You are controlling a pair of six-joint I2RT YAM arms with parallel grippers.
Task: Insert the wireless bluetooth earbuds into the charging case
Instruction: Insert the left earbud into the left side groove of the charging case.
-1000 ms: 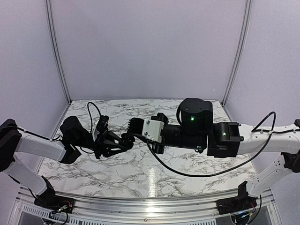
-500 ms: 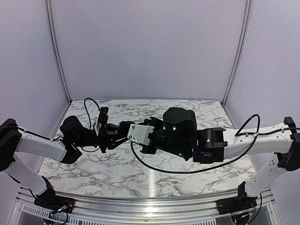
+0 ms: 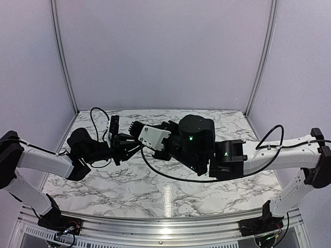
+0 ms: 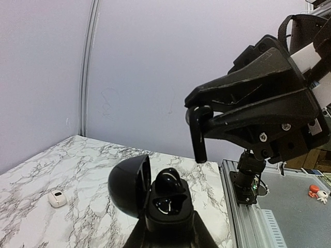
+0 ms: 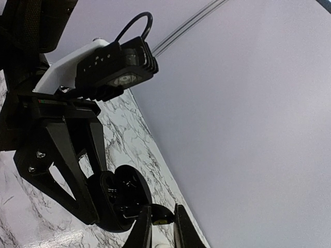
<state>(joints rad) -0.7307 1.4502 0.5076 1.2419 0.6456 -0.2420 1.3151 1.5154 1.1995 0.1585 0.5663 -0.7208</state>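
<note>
- Your left pincer (image 4: 166,233) is closed nearly all the way on the charging case (image 4: 166,209). It grips the lower body between its two fingers, and the case stands out beyond the fingertips, clear of the worktop (image 4: 77,165).
- The case's lid (image 4: 128,185) is swung open and leans off to the left of that pincer, as its wrist camera sees it.
- The seated earbud (image 4: 168,181) rests in the socket farther from the left pincer's fingertips, with its rounded black top rising above the rim. The socket nearer the fingertips shows a glossy well.
- Your right pincer (image 5: 159,231) has its fingers drawn close together with only a narrow slot between them. A small black piece, the second earbud (image 5: 156,212), sits right at the tips and appears pinched there (it is tiny and dark, so the hold itself is hard to make out).
- From the left wrist camera, the right pincer hangs above the open case and a little to its right, fingers pointing left and not touching it.
- From the right wrist camera, the case lies just beyond the right pincer's fingertips, on their left side.
- A small white object (image 4: 57,198) lies on the worktop, well off to the left of the left pincer and lower than the case.
</note>
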